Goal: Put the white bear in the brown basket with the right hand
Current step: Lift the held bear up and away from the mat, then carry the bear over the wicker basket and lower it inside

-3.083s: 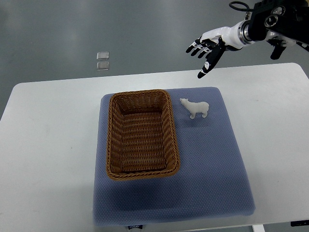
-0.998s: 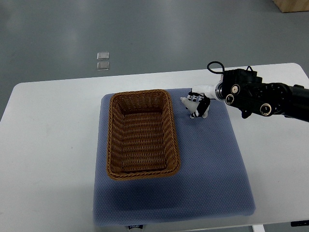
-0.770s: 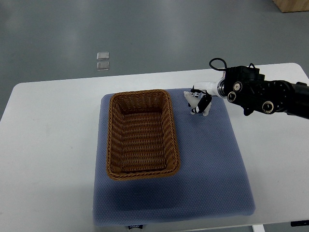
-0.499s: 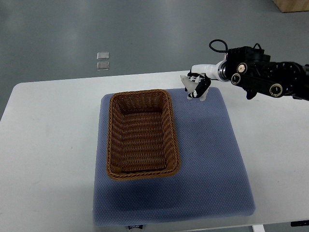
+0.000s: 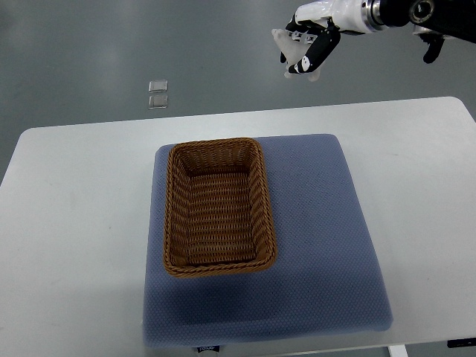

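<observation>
hand: my right hand [image 5: 311, 44] is clamped on the bear [image 5: 286, 46], held high
basket [image 5: 218, 207]: well below-left of hand, long axis running toward me
left arm: unseen

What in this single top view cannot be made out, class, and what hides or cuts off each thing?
1. White bear: mostly covered by the right hand; its pose is unclear.
2. Right arm: cut off by the top and right edges.
3. Two small squares on the floor: too small to identify.
4. Brown basket: its underside is hidden.
</observation>
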Tool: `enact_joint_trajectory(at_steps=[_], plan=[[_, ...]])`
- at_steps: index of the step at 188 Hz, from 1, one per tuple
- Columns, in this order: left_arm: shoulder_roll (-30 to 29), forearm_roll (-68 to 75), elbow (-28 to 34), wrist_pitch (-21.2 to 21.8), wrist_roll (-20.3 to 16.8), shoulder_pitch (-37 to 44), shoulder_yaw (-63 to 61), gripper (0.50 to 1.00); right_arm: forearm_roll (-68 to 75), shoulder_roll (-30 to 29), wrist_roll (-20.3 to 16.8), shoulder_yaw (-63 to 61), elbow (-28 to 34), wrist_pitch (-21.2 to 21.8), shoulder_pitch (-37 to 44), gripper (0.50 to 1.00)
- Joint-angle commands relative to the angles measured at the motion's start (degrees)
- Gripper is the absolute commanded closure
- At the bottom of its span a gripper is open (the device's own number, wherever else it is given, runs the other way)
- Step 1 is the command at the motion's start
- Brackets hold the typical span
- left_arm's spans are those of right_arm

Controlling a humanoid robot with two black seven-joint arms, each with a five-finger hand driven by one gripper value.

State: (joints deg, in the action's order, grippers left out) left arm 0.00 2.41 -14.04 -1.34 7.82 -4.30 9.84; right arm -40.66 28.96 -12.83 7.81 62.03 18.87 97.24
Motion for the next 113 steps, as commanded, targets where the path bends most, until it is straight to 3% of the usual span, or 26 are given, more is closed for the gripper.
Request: enact_joint_trajectory(at_steps=[1,43,113], plan=[[0.00,0.05,-0.02,0.02,0.00,0.00,-0.08,0.500,0.14,-0.92,0.00,0.01,0.11,-0.15,0.85,1.000],[0.00,-0.04,0.07,0.02,0.09,0.00,-0.08,0.500,0.49,-9.62,0.00,0.54,-2.00,-2.08,0.76,1.000],[0.00,-0.04,0.16,0.02,0.09,0.00,0.09,0.500,0.67,-28.96,0.00,0.71,-13.69,-5.07,-7.76,1.000]])
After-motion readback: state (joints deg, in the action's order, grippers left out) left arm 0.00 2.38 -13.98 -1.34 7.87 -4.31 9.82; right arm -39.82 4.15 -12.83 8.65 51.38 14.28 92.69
